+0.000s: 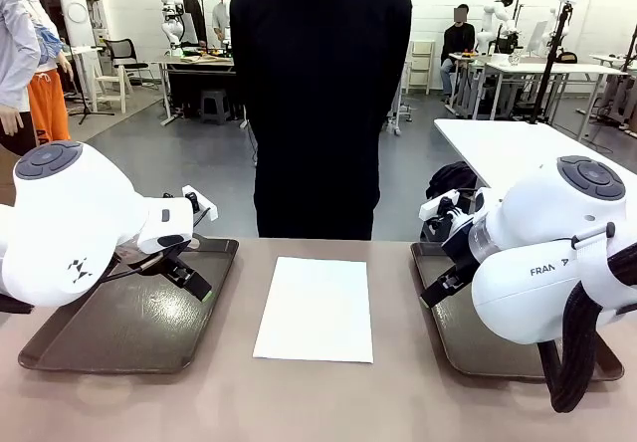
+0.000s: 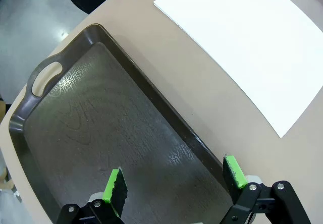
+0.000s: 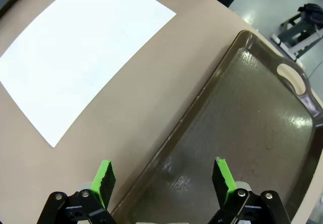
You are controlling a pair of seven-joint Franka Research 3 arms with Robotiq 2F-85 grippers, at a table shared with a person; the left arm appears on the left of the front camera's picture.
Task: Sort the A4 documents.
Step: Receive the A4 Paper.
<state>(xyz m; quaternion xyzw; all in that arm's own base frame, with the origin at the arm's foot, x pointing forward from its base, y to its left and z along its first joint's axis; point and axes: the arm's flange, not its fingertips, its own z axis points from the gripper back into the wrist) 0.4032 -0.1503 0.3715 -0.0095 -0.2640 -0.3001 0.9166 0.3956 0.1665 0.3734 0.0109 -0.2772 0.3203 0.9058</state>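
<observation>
Front view: paper [image 1: 315,308] lies flat on the table [image 1: 318,402], smack between the two grippers and touching neither tray.
Left gripper [image 2: 174,172]: jaws spread wide with nothing in them, hovering over the left tray [image 2: 101,128], one finger about at its rim. The paper sits on past that rim, off to the far side of that finger.
Right gripper [image 3: 163,164]: same deal, wide and empty. It straddles the rim of the right tray [image 3: 242,133], one finger over the tray and one over bare table. The paper is out beyond the table-side finger.
Handling: my guess is it's thin, light and floppy. It lies flush on the table, so there's no lip to get a pad under. If it's a stack, the sheets will probably slide on each other and droop once lifted.
Where to grab: I'd go for a corner or the long edge nearest the jaws, pinching gently so it doesn't crease.
Paper count: reads as one white rectangle. Can't tell if it's a single sheet or a neat stack.
Tray count: two, both bare.
Person [image 1: 318,94]: one, standing at the far side.
</observation>
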